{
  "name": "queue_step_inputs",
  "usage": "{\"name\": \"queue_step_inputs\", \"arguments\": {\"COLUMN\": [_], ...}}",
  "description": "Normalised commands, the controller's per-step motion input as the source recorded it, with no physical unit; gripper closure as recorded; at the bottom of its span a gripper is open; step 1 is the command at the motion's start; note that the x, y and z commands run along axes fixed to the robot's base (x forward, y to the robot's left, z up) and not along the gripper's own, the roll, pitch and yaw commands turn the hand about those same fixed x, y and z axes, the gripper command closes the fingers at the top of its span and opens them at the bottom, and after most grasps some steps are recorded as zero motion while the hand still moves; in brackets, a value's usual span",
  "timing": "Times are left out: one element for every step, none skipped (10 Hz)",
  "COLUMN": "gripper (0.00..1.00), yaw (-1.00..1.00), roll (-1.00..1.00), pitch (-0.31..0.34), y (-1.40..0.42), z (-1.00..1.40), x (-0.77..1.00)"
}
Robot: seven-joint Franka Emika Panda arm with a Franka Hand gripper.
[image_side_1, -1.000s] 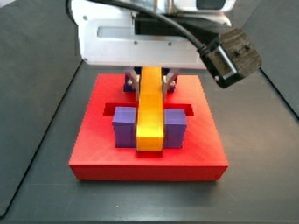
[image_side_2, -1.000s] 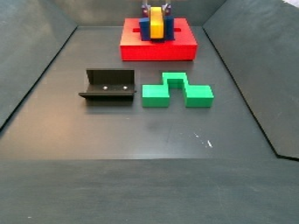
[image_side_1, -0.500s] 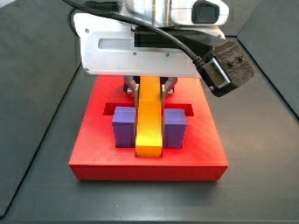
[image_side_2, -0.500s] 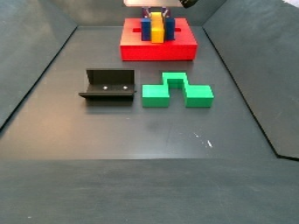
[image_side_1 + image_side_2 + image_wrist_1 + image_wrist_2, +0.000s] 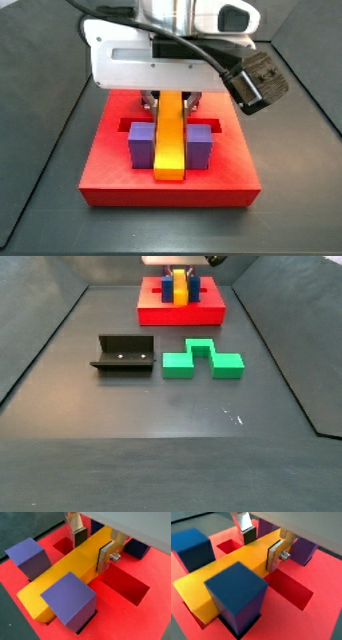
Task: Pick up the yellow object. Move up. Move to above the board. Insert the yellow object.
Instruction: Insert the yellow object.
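Note:
The yellow object [image 5: 60, 577] is a yellow-orange bar lying along a slot of the red board [image 5: 133, 612], between the blue-purple posts [image 5: 70, 599]. It also shows in the other wrist view [image 5: 228, 574] and in both side views [image 5: 170, 140] [image 5: 178, 289]. My gripper [image 5: 92, 553] stands over the board's middle, shut on the bar's middle. One finger plate [image 5: 105, 559] presses the bar's side and the other pad [image 5: 79, 537] is at the opposite side. The white gripper body [image 5: 154, 55] hides the bar's far end in a side view.
The dark L-shaped fixture [image 5: 120, 356] stands on the floor in front of the board [image 5: 181, 316]. A green block [image 5: 203, 360] lies beside it. Grey walls slope up around the floor.
The gripper has come down a little with the bar. The bar's near end now sits lower and closer to the board's front edge, between the posts.

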Motion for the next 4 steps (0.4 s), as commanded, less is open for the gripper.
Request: {"name": "queue_step_inputs", "arguments": {"gripper": [1.0, 1.0, 1.0, 1.0], "yaw": [0.03, 0.08, 0.0, 0.0], "roll": [-0.14, -0.13, 0.1, 0.0], "pitch": [-0.004, 0.0, 0.033, 0.0], "y": [0.21, 0.19, 0.0, 0.0], "z": [-0.4, -0.4, -0.18, 0.0], "x": [0.04, 0.07, 0.0, 0.0]}}
